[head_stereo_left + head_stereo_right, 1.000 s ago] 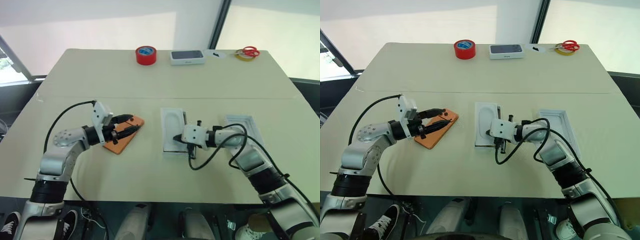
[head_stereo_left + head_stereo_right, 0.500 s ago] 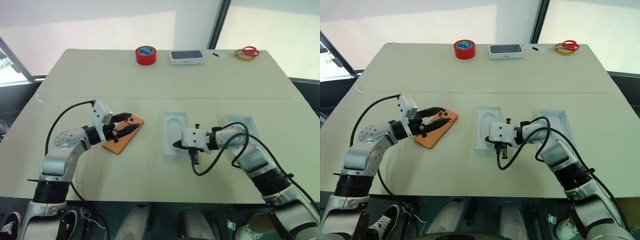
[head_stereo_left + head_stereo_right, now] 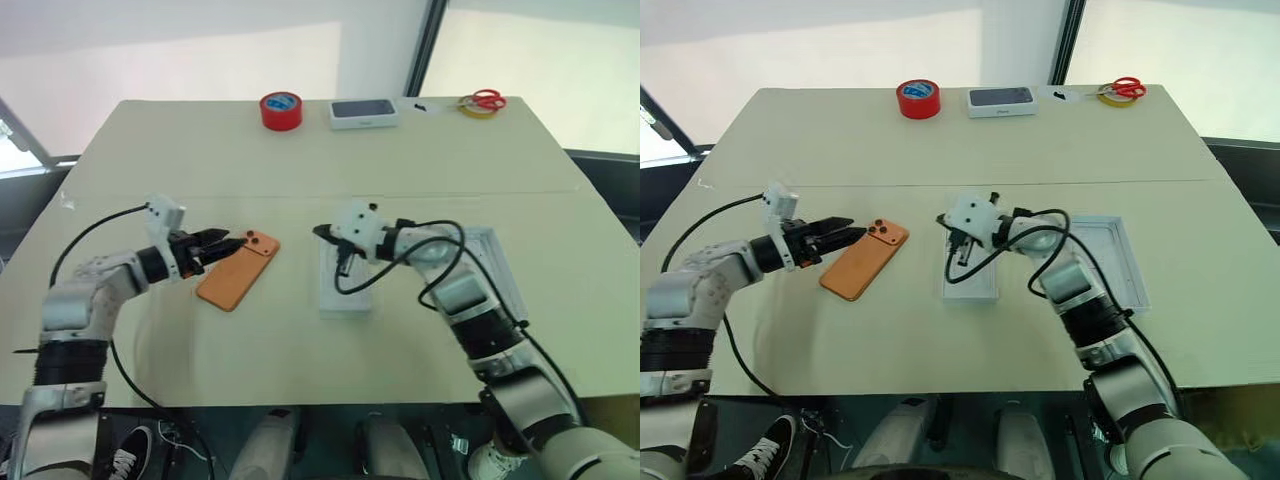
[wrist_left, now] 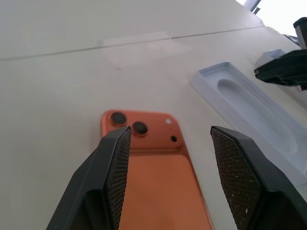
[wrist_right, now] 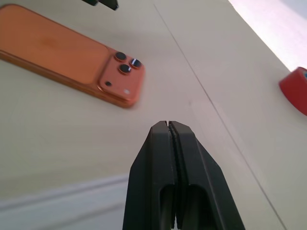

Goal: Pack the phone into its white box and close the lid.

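Phone: the orange phone [image 3: 862,259] lies back-up on the tabletop [image 3: 1060,140], camera block toward the far side, unpacked.
Left claw: the left claw [image 3: 845,233] hovers just beside the phone's camera end, fingers [image 4: 114,163] apart and gripping nothing.
Right claw: the right claw [image 3: 941,219] hangs over the far end of the white moulded insert [image 3: 972,275], fingers pressed together, empty.
Trays: a shallow white tray [image 3: 1112,258] lies to the right of the insert; whether it is box or lid cannot be told.
Background: red tape roll [image 3: 917,98], closed white box [image 3: 1000,101] and scissors [image 3: 1122,89] sit along the far edge.
Progress: nothing is packed yet, judging by the layout; lifting the phone, seating it and closing the lid all remain.
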